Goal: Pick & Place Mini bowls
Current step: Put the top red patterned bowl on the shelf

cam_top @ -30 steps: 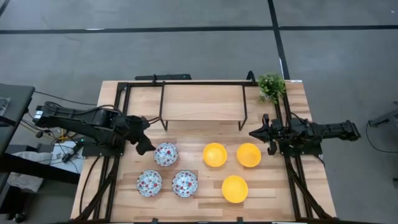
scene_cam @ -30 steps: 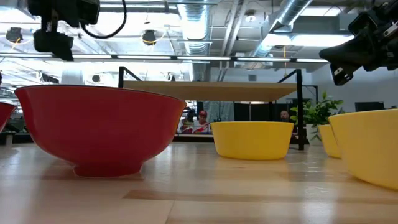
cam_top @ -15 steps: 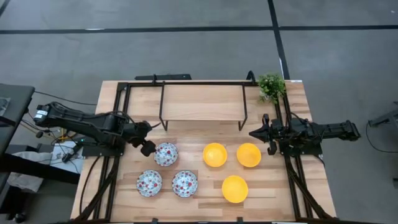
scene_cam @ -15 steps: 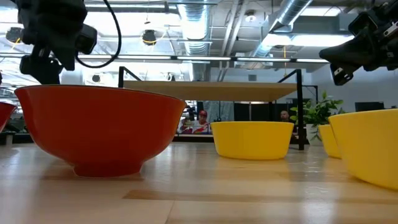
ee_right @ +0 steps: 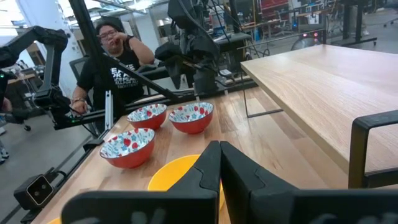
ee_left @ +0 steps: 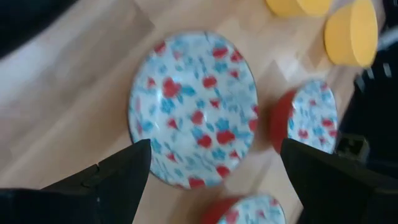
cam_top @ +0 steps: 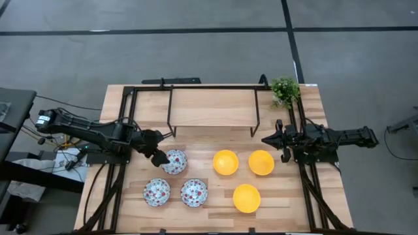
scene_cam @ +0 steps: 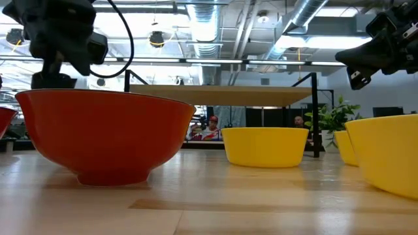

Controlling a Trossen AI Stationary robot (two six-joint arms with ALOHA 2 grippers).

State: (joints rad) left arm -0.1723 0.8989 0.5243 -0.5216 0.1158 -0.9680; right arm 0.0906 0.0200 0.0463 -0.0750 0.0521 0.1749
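Three floral bowls, white inside and red outside, sit on their bases at the table's left: one farther back (cam_top: 175, 162) and two near the front (cam_top: 157, 192) (cam_top: 194, 192). Three yellow bowls (cam_top: 225, 162) (cam_top: 261, 162) (cam_top: 246, 198) stand to the right. My left gripper (cam_top: 157, 156) is open over the left part of the farther floral bowl (ee_left: 193, 109). Its fingers (ee_left: 121, 177) spread to either side of the bowl in the left wrist view. My right gripper (cam_top: 277, 140) is shut and waits above the table just right of the yellow bowls (ee_right: 177, 174).
A black-framed wooden shelf (cam_top: 212, 108) spans the far half of the table, with a green plant (cam_top: 285, 90) at its right corner. A person (ee_right: 118, 56) sits beyond the table's left side. Bare wood lies between the shelf and the bowls.
My left gripper has moved toward the table's right and downward, from beside the farther floral bowl to over its left part. The bowls and my right arm have kept still.
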